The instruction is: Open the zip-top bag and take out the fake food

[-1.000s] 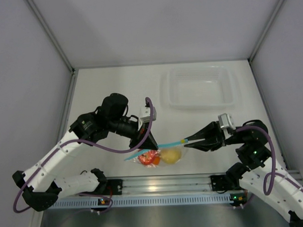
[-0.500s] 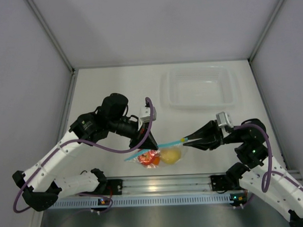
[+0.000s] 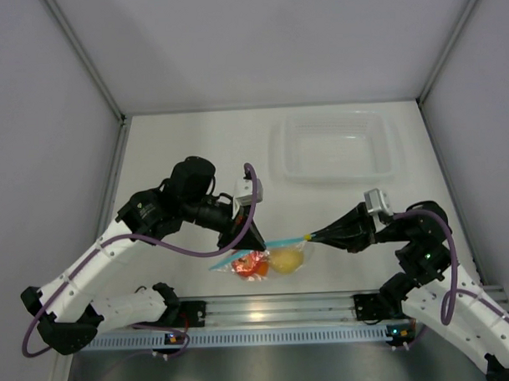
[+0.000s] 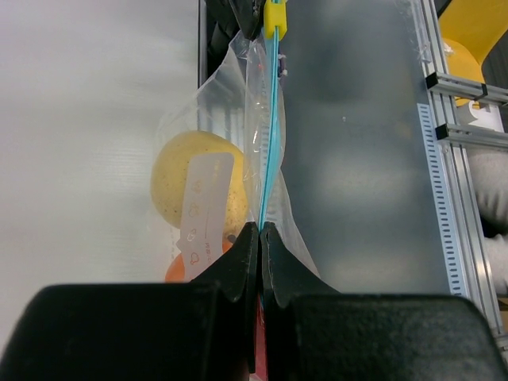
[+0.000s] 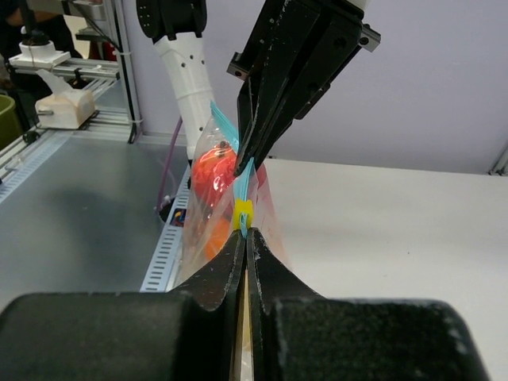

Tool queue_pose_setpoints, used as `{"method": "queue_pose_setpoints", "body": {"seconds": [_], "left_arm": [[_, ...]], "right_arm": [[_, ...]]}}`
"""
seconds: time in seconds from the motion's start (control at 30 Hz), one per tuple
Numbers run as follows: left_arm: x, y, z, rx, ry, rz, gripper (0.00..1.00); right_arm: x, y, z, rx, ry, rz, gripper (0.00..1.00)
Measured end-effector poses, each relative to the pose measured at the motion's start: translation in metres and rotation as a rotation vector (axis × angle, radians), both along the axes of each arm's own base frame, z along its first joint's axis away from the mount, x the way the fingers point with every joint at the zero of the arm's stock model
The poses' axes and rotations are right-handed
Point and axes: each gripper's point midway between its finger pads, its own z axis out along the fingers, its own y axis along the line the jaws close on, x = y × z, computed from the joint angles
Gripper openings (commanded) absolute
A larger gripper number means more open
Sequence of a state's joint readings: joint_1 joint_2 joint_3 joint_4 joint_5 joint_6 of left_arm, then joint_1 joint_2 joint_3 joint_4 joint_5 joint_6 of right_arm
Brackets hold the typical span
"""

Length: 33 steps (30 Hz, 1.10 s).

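Opening step, I'd say: the left tool [image 3: 255, 241] is clamped on the bag's [image 3: 269, 257] blue strip [image 4: 270, 119], and the right tool [image 3: 311, 236] pinches the end by the yellow slider [image 5: 242, 213]. The fruit [image 3: 286, 260] sits inside, with the bag stretched between both tools over the white tabletop's [image 3: 195, 151] near edge. Next move: open the left tool, letting go of the strip. A clear tray [image 3: 337, 146] sits further back, grey walls [image 3: 51, 122] around.

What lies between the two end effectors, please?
The light blue zip strip spans from the left end effector to the right end effector, its yellow slider at the right one, shown in the top external view.
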<state>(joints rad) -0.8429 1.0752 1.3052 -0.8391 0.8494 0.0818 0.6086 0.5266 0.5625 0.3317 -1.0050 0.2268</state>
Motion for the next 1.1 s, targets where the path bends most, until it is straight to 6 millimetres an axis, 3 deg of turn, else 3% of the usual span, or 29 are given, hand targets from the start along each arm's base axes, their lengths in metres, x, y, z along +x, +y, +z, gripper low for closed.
{"method": "queue_pose_setpoints", "body": {"seconds": [0.13, 0.23, 0.37, 0.4, 0.7, 0.9, 1.1], "left_arm": [[0.004, 0.001, -0.001, 0.007, -0.013, 0.022, 0.01], [0.01, 0.002, -0.003, 0.02, -0.033, 0.059, 0.42], [0.023, 0.003, -0.002, 0.044, -0.059, 0.136, 0.57], [0.026, 0.002, 0.001, 0.042, -0.069, 0.151, 0.67], [0.051, -0.013, 0.043, -0.061, -0.157, 0.229, 0.7], [0.06, -0.036, 0.036, -0.073, -0.129, 0.179, 0.68], [0.053, -0.043, 0.03, -0.087, -0.125, 0.086, 0.59]], "right_arm": [[0.004, 0.0, -0.003, -0.008, 0.018, -0.023, 0.0], [0.011, 0.001, -0.007, -0.025, 0.05, -0.051, 0.0], [0.027, 0.008, -0.006, -0.063, 0.122, -0.093, 0.0], [0.03, 0.009, -0.005, -0.071, 0.137, -0.102, 0.0], [0.055, 0.026, -0.02, -0.188, 0.249, -0.171, 0.0], [0.06, 0.036, -0.041, -0.284, 0.283, -0.188, 0.0], [0.054, 0.041, -0.055, -0.342, 0.283, -0.187, 0.0]]}}
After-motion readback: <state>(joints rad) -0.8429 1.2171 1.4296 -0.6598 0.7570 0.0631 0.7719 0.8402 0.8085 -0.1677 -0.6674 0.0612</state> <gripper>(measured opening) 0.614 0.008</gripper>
